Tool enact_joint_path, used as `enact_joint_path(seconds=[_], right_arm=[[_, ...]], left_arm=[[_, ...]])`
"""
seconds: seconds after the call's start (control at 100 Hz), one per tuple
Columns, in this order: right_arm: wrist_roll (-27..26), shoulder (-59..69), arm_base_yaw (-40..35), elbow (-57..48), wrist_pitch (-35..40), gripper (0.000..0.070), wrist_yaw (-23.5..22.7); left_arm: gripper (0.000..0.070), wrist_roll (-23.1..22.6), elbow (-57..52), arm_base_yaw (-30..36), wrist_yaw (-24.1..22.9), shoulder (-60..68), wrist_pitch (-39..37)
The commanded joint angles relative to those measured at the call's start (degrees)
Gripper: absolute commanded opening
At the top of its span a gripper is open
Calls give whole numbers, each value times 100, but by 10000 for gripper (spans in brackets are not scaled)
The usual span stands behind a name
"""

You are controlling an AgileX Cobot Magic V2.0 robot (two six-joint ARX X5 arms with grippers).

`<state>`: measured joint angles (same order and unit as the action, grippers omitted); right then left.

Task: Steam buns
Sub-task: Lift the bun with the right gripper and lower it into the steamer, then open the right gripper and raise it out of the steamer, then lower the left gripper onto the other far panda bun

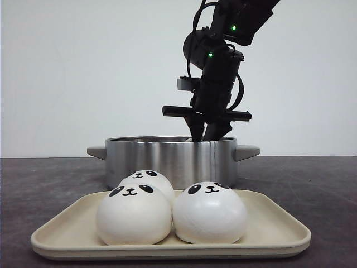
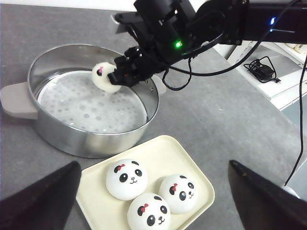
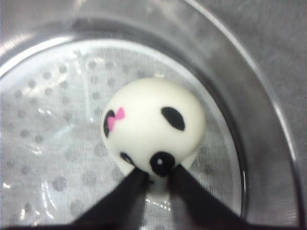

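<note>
Three white panda-face buns [image 1: 133,215] sit close together on a cream tray [image 1: 279,234] at the front; they also show in the left wrist view [image 2: 126,178]. Behind the tray stands a steel steamer pot [image 1: 167,162] with a white perforated liner [image 2: 91,103]. My right gripper [image 1: 206,133] reaches down inside the pot's rim, opening to release a fourth bun [image 3: 153,127], its lower edge still between the fingers [image 3: 129,191]. I cannot tell whether that bun touches the liner. My left gripper [image 2: 153,165] is open and empty, high above the tray [image 2: 192,153].
The pot has grey side handles [image 2: 17,98], one toward each side. The pot wall [image 3: 259,120] is close beside the fourth bun. A white shelf with a black cable [image 2: 268,72] stands beyond the dark table's edge on the right.
</note>
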<state>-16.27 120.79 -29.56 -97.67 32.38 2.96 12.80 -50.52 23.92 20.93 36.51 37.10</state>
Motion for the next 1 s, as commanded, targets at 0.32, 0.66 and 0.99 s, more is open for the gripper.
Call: enact_joint_path(seconds=[0.32, 0.66, 0.99], right_arm=[[-94, -144, -20, -313, 413, 394, -63], [422, -2608, -483, -374, 813, 5, 17], [476, -4666, -1106, -374, 782, 5, 599]], left_arm=[[573, 42, -68, 37, -20, 330, -24], [557, 697, -68, 229, -199, 1768, -26], [569, 960, -79, 1220, -695, 3921, -857]])
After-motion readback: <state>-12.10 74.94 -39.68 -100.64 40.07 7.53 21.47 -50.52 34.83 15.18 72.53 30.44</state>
